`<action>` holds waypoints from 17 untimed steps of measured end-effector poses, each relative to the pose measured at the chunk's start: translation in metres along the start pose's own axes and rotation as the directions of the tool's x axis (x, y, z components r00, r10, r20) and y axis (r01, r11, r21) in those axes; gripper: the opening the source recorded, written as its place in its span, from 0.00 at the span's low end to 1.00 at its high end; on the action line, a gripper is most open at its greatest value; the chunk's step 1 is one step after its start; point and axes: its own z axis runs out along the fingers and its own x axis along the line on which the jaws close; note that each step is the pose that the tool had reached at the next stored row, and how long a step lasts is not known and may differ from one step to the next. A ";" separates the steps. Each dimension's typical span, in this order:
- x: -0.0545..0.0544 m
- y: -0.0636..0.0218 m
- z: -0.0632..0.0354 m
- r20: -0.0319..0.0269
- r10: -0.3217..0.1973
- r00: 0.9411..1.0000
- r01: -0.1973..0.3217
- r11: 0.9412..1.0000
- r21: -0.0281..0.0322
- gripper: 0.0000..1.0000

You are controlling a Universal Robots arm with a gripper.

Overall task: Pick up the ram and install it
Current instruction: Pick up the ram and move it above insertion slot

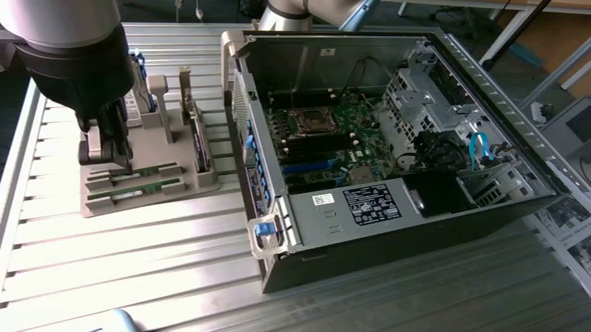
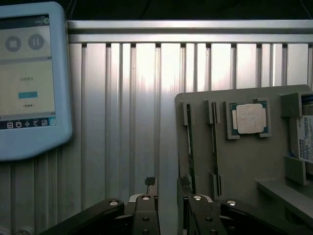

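Green ram (image 2: 190, 142) seated in its slot, gripper (image 2: 171, 208) open beside it

By my reading the step in hand is the approach to the pick. The gripper hangs at one end of the grey holder (image 2: 244, 169), its two fingers spread apart with nothing between them. The ram stands on edge and runs straight ahead from one finger. It lines up with that finger rather than with the gap, which sits over the holder's outer edge and the slatted table (image 2: 122, 122). Whether that finger touches the holder I cannot tell. A twin stick (image 2: 214, 142) stands in the next slot, further out to the same side, and the CPU (image 2: 249, 118) lies beyond it again. Both sticks look seated; nothing is lifted.

In the exterior view the open case (image 1: 305, 62) lies well apart from the gripper, past the far end of the holder, with the memory slots (image 1: 309, 149) on its board.

A clean grasp would call for the gap, not a finger, to be centred over the thin board, so a small sideways correction seems needed. The twin stands close, so one finger has to fit between the two sticks without nudging either
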 end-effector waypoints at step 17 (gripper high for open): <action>0.000 -0.0003 0.0060 -0.013 0.001 1.000 -0.001 1.000 0.000 0.30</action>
